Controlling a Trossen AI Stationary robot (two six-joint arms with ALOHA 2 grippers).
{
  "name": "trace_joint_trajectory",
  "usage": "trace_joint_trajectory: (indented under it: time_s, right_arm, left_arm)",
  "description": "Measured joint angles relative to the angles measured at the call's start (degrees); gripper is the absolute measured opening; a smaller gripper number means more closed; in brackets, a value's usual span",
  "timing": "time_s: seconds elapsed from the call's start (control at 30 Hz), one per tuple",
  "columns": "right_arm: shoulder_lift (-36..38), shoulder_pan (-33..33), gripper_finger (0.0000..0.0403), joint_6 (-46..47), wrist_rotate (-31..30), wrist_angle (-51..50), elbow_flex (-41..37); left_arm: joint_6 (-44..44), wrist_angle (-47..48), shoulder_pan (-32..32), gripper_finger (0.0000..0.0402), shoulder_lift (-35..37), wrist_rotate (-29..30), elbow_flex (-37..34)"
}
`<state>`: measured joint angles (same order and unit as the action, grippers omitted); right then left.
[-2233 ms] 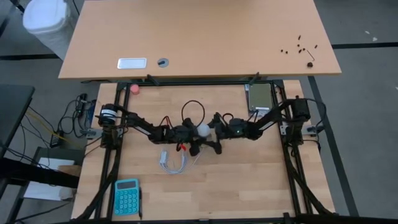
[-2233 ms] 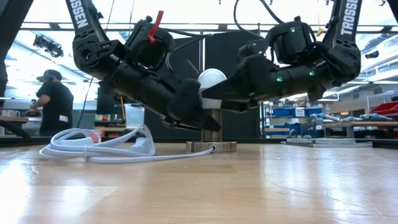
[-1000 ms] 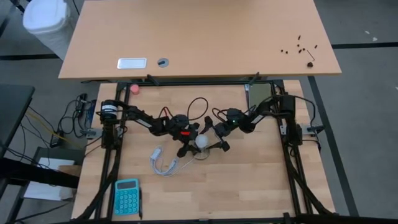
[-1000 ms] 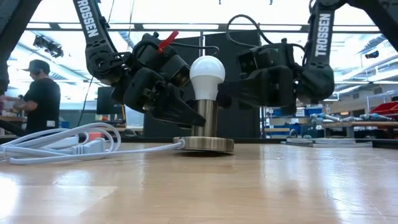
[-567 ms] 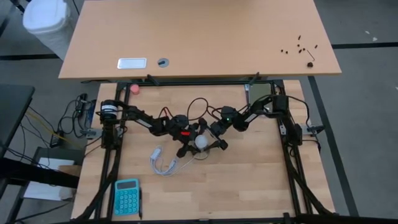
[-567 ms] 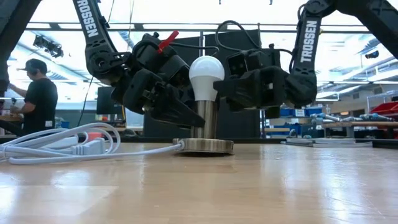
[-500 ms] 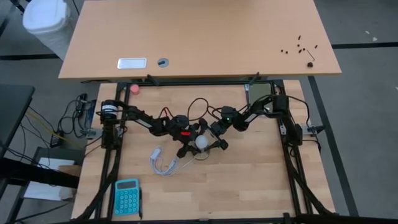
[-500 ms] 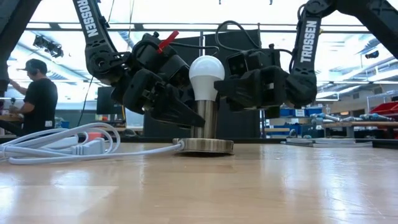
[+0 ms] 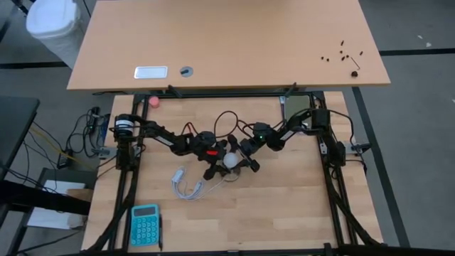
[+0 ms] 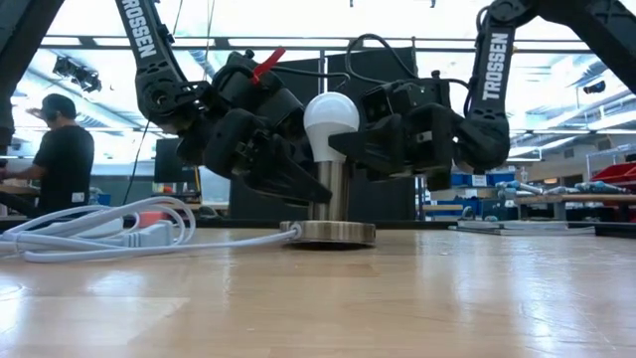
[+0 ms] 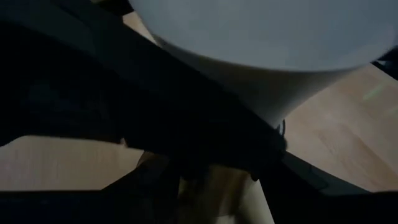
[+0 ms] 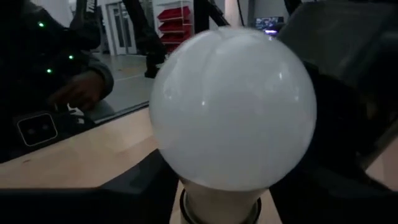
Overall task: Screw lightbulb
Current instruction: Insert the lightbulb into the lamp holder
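The white lightbulb (image 10: 331, 117) stands upright in the silvery socket (image 10: 329, 232), whose round disc rests flat on the wooden table (image 9: 284, 206). My left gripper (image 10: 312, 189) comes from the table's left and is shut on the socket's upright stem below the bulb. My right gripper (image 10: 344, 139) comes from the table's right and is closing on the bulb. In the high view the lightbulb (image 9: 229, 161) sits between the left gripper (image 9: 216, 163) and the right gripper (image 9: 241, 158). The right wrist view is filled by the bulb's globe (image 12: 233, 106). My left gripper has the socket's metal stem (image 10: 334, 195) between its two fingers, slanting down from the table's left. The bulb and the fingers hide the exact place of contact. The socket's disc stays flat on the table. My right gripper has the bulb's lower globe near the neck (image 12: 217, 186) between its two fingers, one on each side. The fingers (image 10: 350, 141) come level from the table's right. The bulb stands upright in the socket.
A coiled white cord (image 10: 129, 227) runs from the socket toward the table's left, also seen as the cord (image 9: 190, 186). A teal calculator (image 9: 145, 224) lies near left, a pink ball (image 9: 155, 101) far left. A person (image 10: 65, 149) stands in the room behind.
My right gripper has moved a little toward the table's left, up to the bulb, and its wide-open fingers have begun to close on the bulb. The bulb and socket have stayed upright but moved a little toward the front.
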<state>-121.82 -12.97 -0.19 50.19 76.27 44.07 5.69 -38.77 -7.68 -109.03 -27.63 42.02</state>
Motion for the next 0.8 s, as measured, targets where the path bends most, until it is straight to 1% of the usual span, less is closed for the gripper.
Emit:
trace_joint_trajectory:
  time_s: [0.2, 0.3, 0.4, 0.6, 0.8]
  right_arm:
    - [0.0, -0.22, 0.019, 0.07, -3.39, 1.04, -2.15]
    - [0.24, -0.18, 0.0181, 0.07, -4.54, 1.16, -3.04]
    - [1.56, -0.02, 0.0178, -0.14, -7.55, 0.91, -4.66]
    - [4.72, 0.49, 0.0177, -2.39, -16.11, -0.95, -7.96]
    - [6.12, 3.36, 0.0177, -2.58, -26.44, -2.22, -9.27]
  left_arm:
    - [-0.64, 0.44, -0.02, 0.0197, 0.02, 2.61, 0.05]
    - [-1.19, 0.51, 0.0, 0.0197, 0.02, 4.6, 0.05]
    - [-1.49, 0.56, 0.0, 0.0197, 0.02, 6.72, 0.08]
    - [-1.9, 0.64, 0.4, 0.0197, 0.02, 14.52, 0.09]
    - [-4.03, 0.89, 1.73, 0.0197, 0.09, 22.14, -0.13]
